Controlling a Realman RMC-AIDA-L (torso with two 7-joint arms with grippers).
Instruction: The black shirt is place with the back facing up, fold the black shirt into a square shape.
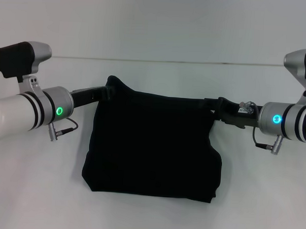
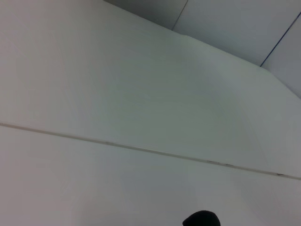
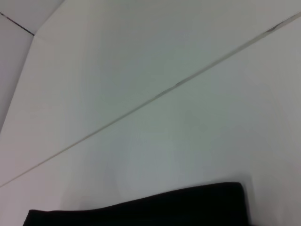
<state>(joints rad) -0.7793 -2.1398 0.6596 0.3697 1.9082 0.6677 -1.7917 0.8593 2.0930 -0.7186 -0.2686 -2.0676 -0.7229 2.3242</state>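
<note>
Head view has my left gripper [image 1: 107, 91] and right gripper [image 1: 218, 108] at the black shirt [image 1: 151, 145]'s far corners. Jaws hidden; I can't tell their grip. I'd carry both corners level.

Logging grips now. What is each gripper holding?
Left gripper: at the shirt, far left corner; jaws hidden, can't tell its grip.
Right gripper: at its far right corner; jaws hidden, can't tell either.

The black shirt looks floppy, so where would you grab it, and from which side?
Probably the two far corners of the black shirt, where the left gripper and right gripper meet it, each reaching in from its own side. Limp cloth hangs straightest from corners.
</note>
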